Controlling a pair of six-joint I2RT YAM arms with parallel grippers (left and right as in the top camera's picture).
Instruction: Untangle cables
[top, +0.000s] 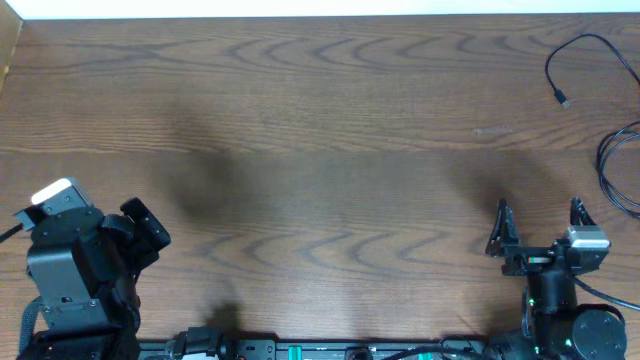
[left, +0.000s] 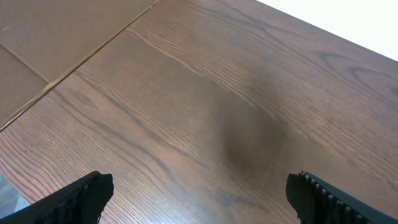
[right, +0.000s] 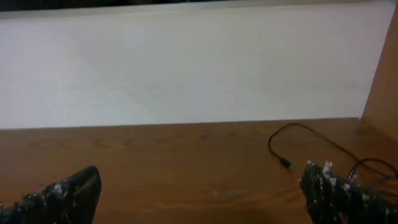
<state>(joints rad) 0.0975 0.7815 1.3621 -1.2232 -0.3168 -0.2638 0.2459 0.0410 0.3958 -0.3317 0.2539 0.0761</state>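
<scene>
Cables (top: 549, 70) lie well apart from the right gripper (top: 540, 205), untouched.

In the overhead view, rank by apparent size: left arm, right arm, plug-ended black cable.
1. left arm, clearly largest.
2-3. right arm and plug-ended black cable: similar span, cable far thinner, so unsure.

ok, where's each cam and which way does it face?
Overhead: above the table, looking straight down; left arm and right arm at the bottom edge.
Left wrist: on the left arm, tilted down at bare wood; left fingers open, bottom corners.
Right wrist: raised, facing across the table to a white wall; right fingers open, bottom corners.
Shared: overhead and right wrist show the black cable with the plug.
</scene>
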